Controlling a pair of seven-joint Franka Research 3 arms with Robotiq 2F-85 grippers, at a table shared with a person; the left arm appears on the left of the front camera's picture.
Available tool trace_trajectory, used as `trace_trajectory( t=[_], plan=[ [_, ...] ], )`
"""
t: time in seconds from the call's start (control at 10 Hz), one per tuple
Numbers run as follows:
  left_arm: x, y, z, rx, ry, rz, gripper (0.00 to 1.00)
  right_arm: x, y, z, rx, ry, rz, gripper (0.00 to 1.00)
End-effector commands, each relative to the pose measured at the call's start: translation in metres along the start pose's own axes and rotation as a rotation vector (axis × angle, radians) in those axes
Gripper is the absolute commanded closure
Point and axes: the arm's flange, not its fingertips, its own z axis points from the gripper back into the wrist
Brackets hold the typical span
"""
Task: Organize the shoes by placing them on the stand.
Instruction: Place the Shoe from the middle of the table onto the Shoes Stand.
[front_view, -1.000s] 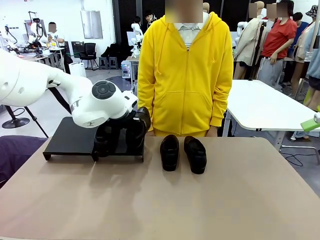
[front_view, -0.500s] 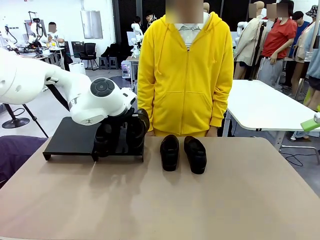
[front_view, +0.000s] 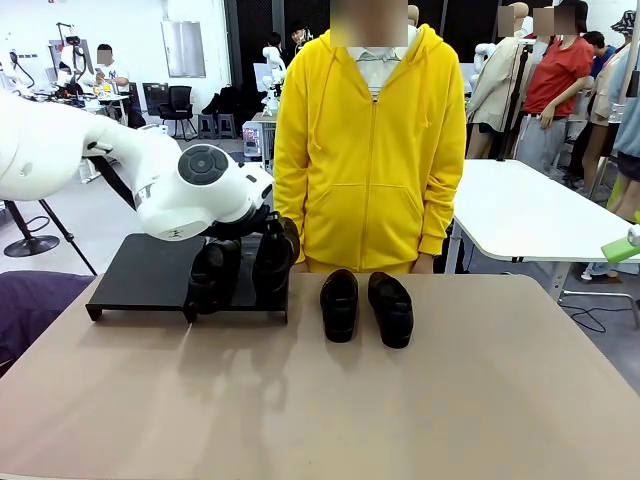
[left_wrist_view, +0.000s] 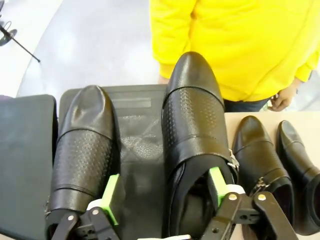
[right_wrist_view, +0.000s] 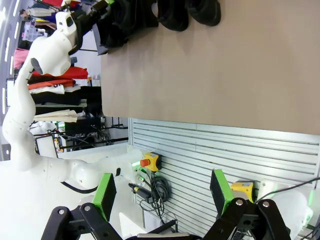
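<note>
Shoes (front_view: 232, 275): pointed pair (left_wrist_view: 192, 115) on stand (front_view: 140, 270), loafers (front_view: 340, 303) on desk (front_view: 400, 400). Left end effector (left_wrist_view: 165, 192) open astride one; right end effector (right_wrist_view: 162, 192) open, empty. Next: retreat, fetch a loafer.

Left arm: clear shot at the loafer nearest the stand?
Probably yes: the left hand is open around a dress shoe on the stand, and the nearer loafer sits beside it, nothing between.
</note>
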Motion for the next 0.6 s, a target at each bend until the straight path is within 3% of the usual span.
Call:
trace_trajectory(
  t=[0.0,0.2,0.5],
  plan=[
    [0.020,0.005,0.045,-0.041,-0.017,-0.041,0.00,0.001,0.001,-0.001,0.020,0.000,0.019,0.00],
    [0.046,0.018,0.110,-0.129,0.117,-0.081,0.00,0.001,0.001,-0.001,0.020,0.000,0.019,0.00],
    [0.058,0.046,0.174,-0.110,0.321,-0.108,0.00,0.001,0.001,-0.001,0.020,0.000,0.019,0.00]
  ],
)
